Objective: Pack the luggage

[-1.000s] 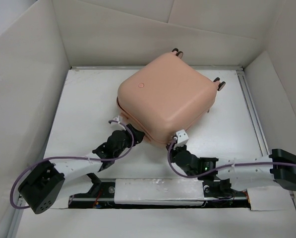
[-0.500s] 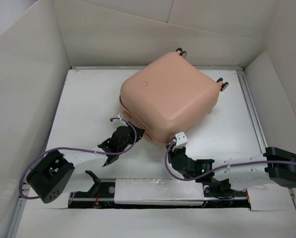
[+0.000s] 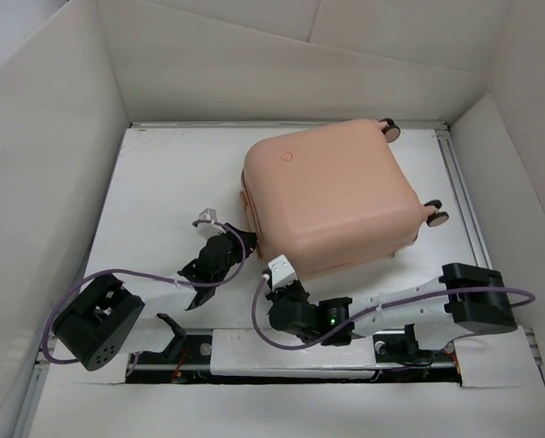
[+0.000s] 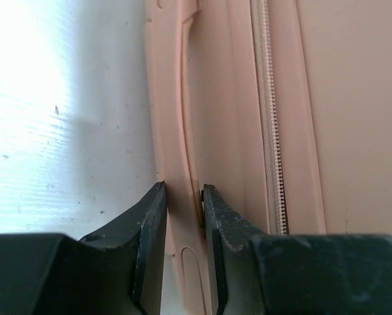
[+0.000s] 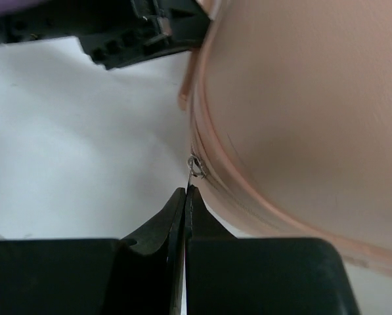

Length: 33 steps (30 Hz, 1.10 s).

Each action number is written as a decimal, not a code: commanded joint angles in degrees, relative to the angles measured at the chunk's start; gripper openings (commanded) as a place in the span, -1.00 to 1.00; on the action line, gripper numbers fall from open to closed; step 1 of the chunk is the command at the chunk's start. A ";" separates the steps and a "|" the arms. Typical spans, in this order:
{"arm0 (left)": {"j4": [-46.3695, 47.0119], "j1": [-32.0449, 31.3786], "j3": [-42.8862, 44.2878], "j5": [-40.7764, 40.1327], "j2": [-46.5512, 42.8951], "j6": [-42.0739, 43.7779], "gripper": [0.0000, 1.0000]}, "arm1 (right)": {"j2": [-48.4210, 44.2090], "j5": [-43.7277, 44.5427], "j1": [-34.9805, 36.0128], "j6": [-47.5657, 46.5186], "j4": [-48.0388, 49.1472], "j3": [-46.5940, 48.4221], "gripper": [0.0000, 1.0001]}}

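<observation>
The pale peach-pink luggage (image 3: 331, 196) lies closed on the white table, wheels (image 3: 436, 217) toward the right. My left gripper (image 3: 238, 239) is at its near-left side. In the left wrist view my left gripper (image 4: 182, 197) is shut on the luggage's moulded side handle (image 4: 171, 131), beside the zipper track (image 4: 271, 131). My right gripper (image 3: 277, 274) is at the near corner. In the right wrist view my right gripper (image 5: 186, 190) is shut on the thin metal zipper pull (image 5: 196, 165) at the luggage's seam (image 5: 301, 98).
White cardboard walls (image 3: 62, 164) box in the table on the left, back and right. A metal rail (image 3: 464, 201) runs along the right edge. The left arm's black gripper (image 5: 143, 29) shows at the top of the right wrist view.
The luggage has turned and slid right. My right gripper has moved left along the near edge to the near-left corner. My left gripper has stayed at the handle.
</observation>
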 commanded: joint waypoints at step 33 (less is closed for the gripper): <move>5.03 -4.60 -8.32 8.86 -11.36 2.26 -1.00 | -44.77 1.67 -20.34 49.25 -42.78 -13.41 -0.56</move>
